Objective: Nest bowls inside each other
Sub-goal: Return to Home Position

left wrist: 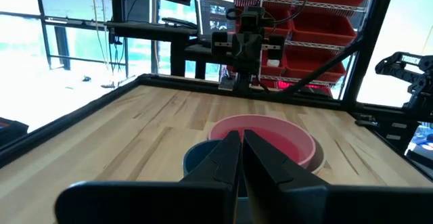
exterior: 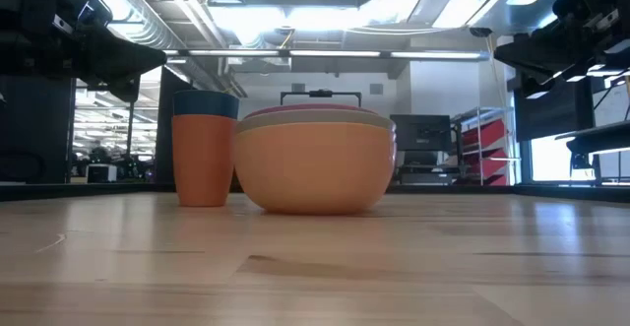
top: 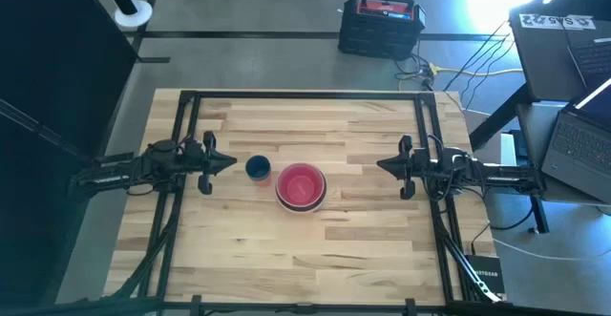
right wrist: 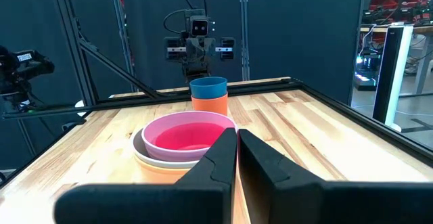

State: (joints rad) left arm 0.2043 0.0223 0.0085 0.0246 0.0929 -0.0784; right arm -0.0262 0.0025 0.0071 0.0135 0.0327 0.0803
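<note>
— Where are the bowls?

— All in one bowl stack [top: 301, 186], about the middle of the worktop [top: 363, 249]. The orange bowl [exterior: 315, 173] is the outermost, round-sided and sitting flat on the wood. A whitish bowl [right wrist: 143, 151] sits inside it, then a pink bowl [right wrist: 162, 124], and the innermost red bowl [right wrist: 184, 137] shows as a glossy disc from above. Only the rims of the inner ones peek over the orange one.

— And the small ones?

— Just beside the stack, on its left-arm side. An orange cup [exterior: 204, 163] stands upright with a dark blue cup [exterior: 206, 103] set down in it, the blue rim sticking out on top. From table height the cups and the stack look almost touching, but from above there's a thin gap.

— The arms?

— The left gripper [top: 229, 162] hangs beyond the cups, on the side away from the stack, fingers pressed together and holding nothing. The right gripper [top: 382, 165] is on the stack's other side, well apart from it, likewise clenched and empty. Both point in toward the stack.
</note>
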